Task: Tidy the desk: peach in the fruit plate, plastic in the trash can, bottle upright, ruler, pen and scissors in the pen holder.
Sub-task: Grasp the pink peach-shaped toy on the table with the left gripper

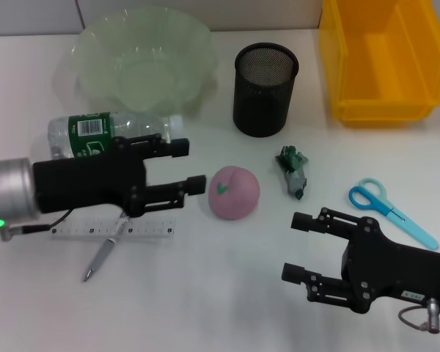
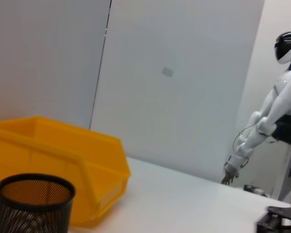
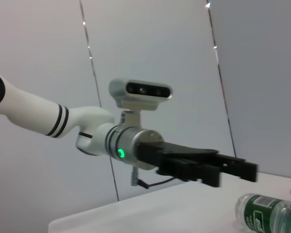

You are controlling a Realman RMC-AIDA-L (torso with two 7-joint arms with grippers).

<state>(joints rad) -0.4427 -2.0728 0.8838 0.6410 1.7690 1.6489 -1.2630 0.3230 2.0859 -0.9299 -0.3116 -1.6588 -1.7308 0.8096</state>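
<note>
Pink peach [image 1: 234, 192] lay on the worktop [image 1: 227, 293] just beyond the left gripper [image 1: 192, 166], whose fingers stood open and empty, pointing at it. Farther off, the right gripper [image 1: 294, 246] hovered open, also empty.

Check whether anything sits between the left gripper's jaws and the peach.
Nothing visible does. In the head view the left gripper, jaws open, points at the peach across bare table. The bottle lies behind the gripper; the ruler and pen lie under it.
</note>
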